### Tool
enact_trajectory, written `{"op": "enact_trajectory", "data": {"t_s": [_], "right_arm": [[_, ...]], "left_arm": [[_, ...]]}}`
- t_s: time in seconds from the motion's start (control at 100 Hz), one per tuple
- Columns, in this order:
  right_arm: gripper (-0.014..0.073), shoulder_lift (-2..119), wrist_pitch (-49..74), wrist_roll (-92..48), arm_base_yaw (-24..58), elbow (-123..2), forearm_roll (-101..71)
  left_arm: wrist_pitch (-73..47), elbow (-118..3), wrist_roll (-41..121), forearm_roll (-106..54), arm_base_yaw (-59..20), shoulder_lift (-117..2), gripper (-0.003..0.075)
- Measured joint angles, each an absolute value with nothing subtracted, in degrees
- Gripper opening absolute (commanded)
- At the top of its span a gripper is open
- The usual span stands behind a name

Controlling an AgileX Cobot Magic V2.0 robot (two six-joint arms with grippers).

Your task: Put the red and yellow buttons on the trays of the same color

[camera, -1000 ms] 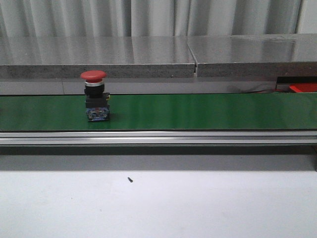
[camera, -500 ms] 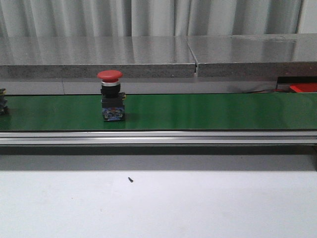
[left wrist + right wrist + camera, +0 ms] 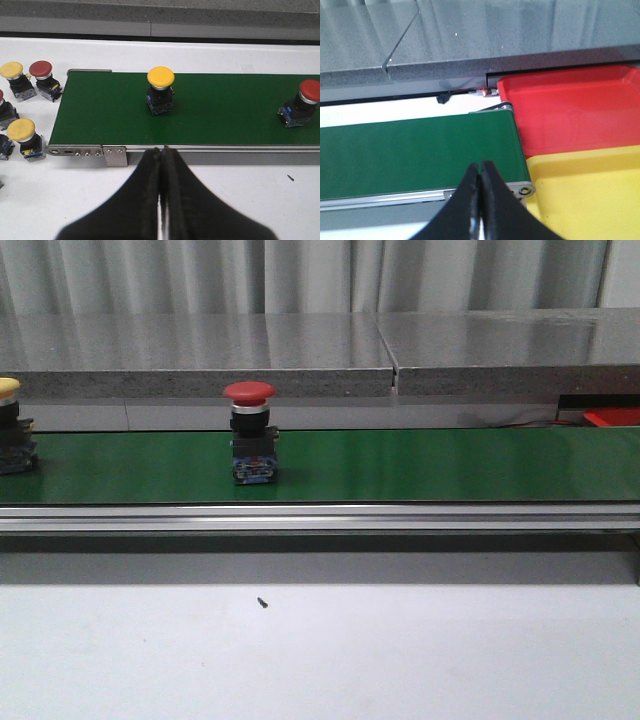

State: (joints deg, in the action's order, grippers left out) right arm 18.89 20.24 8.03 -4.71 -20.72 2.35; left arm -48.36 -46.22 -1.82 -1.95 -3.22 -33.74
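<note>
Upright on green belt (image 3: 420, 465) – red button (image 3: 251, 433), yellow button (image 3: 160, 90), caps up – both tools closed, empty

Conveyor belt (image 3: 420, 465) looked like smooth green rubber or PVC with a slight sheen, edged by a brushed aluminium rail (image 3: 320, 517) with a bolted metal bracket (image 3: 114, 156) just ahead of the left gripper (image 3: 161, 165), whose black fingers read as matt rubbery plastic. Red button (image 3: 250, 392) and yellow button (image 3: 160, 76) had smooth satin plastic caps on bright metal collars over black plastic bodies. Beside the right gripper (image 3: 480, 185), the red tray (image 3: 570, 112) and yellow tray (image 3: 590, 190) were smooth semi-gloss plastic; the grey ledge (image 3: 200, 382) behind looked like rough speckled stone with a polished, reflective top, and the table (image 3: 320, 660) was matt white.
</note>
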Motion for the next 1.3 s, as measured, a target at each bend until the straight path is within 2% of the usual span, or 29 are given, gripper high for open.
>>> {"op": "enact_trajectory", "data": {"t_s": [0.22,0.44,0.51,0.71,0.8,1.3], "right_arm": [[-0.0066,29.5,26.78,8.03,-4.26,-29.31,2.1],[-0.0038,39.17,32.98,5.29,1.57,-39.54,2.0],[0.0034,42.43,35.58,4.86,3.61,-42.89,2.0],[0.0405,52.35,43.67,4.15,9.19,-52.6,1.9],[0.0475,57.18,46.73,4.02,11.8,-56.88,1.78],[0.0475,85.06,64.0,-6.68,20.73,-81.05,-10.5]], "left_arm": [[-48.36,-46.22,-1.82,-1.95,-3.22,-33.74,-0.0018],[-48.36,-46.22,-1.82,-1.95,-3.22,-33.74,-0.0019],[-48.36,-46.22,-1.82,-1.95,-3.22,-33.74,-0.0019],[-48.36,-46.22,-1.82,-1.95,-3.22,-33.74,-0.0018],[-48.36,-46.22,-1.82,-1.95,-3.22,-33.74,-0.0018],[-48.36,-46.22,-1.82,-1.95,-3.22,-33.74,-0.0018]]}}
